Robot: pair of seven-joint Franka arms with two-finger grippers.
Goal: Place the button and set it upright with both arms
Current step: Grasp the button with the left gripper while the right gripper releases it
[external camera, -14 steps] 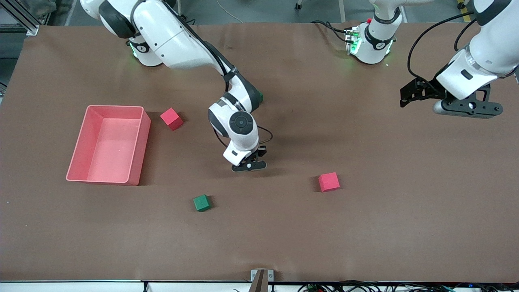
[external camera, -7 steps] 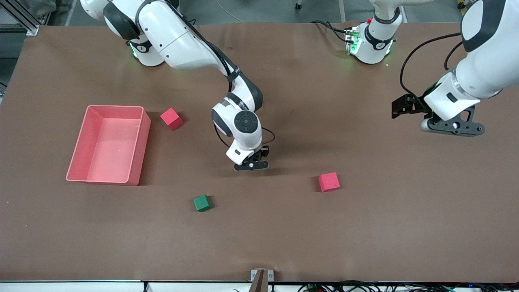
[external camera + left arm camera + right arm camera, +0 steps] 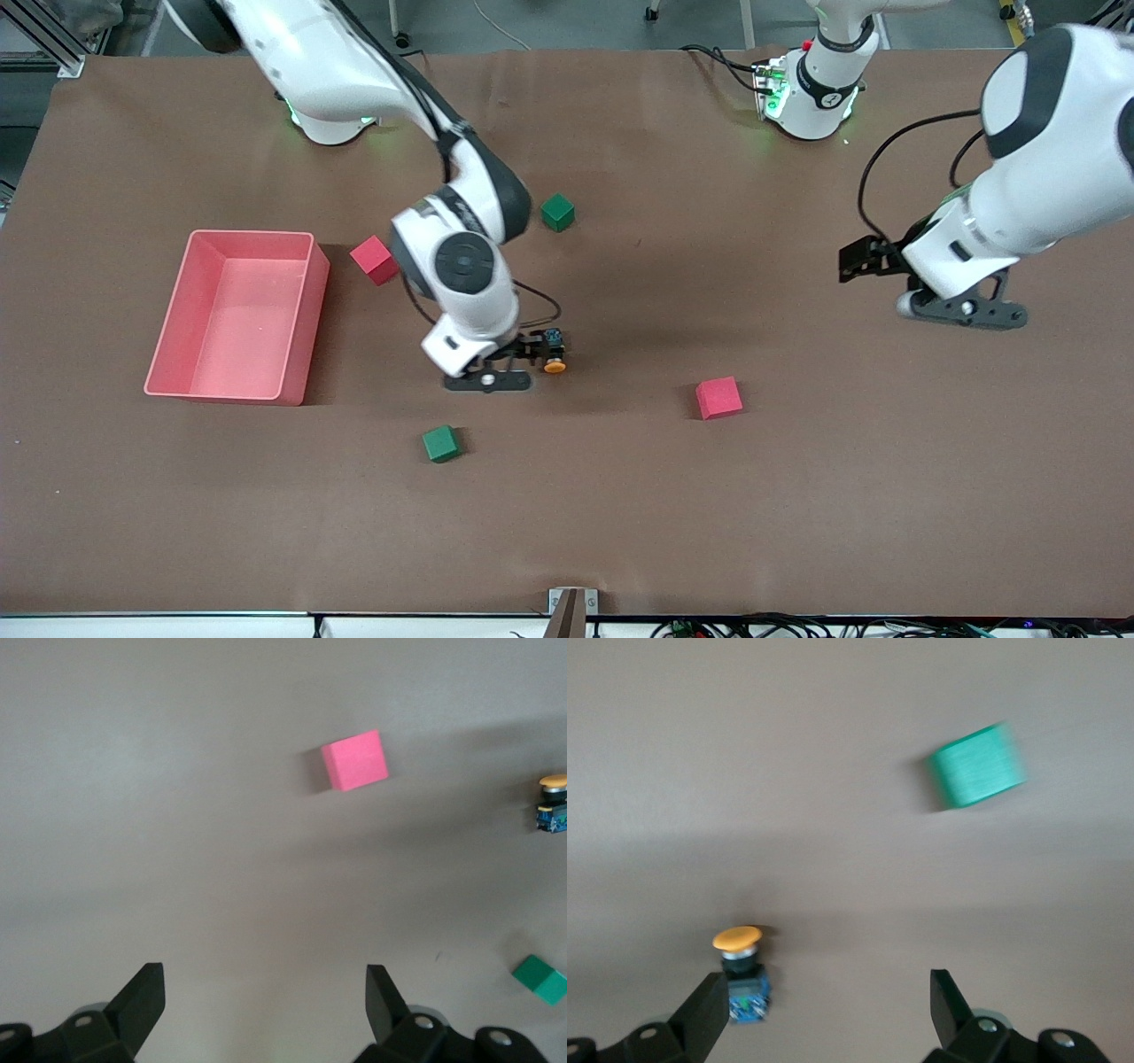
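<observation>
The button (image 3: 554, 351) lies on its side on the brown table, its orange cap toward the front camera and its black-and-bluish body away from it. My right gripper (image 3: 507, 358) is well above the table, open and empty. In the right wrist view the button (image 3: 742, 974) lies just beside one fingertip (image 3: 709, 1005), inside the gap. My left gripper (image 3: 952, 306) hangs open and empty over bare table toward the left arm's end. The left wrist view shows the button (image 3: 553, 803) at its edge.
A pink bin (image 3: 301, 328) stands toward the right arm's end. Red cubes (image 3: 373, 259) (image 3: 718, 397) and green cubes (image 3: 558, 213) (image 3: 440, 443) lie scattered around the button. The left wrist view shows a red cube (image 3: 354, 760) and a green cube (image 3: 539, 979).
My right gripper has shifted toward the right arm's end, and the button now shows lying beside it. My left gripper has come lower and closer to the table's middle.
</observation>
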